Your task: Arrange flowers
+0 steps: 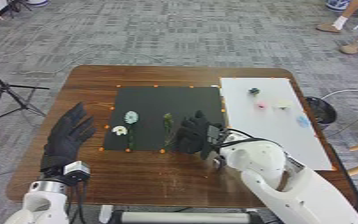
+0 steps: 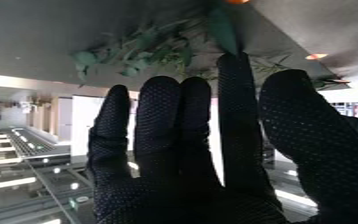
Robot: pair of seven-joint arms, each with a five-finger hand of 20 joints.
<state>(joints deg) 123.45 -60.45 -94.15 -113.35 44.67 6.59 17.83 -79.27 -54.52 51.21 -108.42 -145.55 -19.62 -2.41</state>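
In the right wrist view, the right hand point(image 2: 193, 192) held its fingers nearly straight, with nothing visibly gripped. The leafy sprig point(image 2: 144, 54) lay just beyond the fingertips, on the black mat point(image 1: 151, 97). Placing greenery seemed the step; next, probably, a light pinch to adjust it, before fetching the pink flower point(image 1: 262, 105) farther off.

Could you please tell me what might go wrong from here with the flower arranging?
The right hand is close beside the leafy green sprig on the black mat, so a small sideways movement could push the sprig askew. The white flower sits close to the pale blue one, so adjusting either might disturb the other. The right arm crosses the white sheet, and could brush the small pink bloom if it swings forward.
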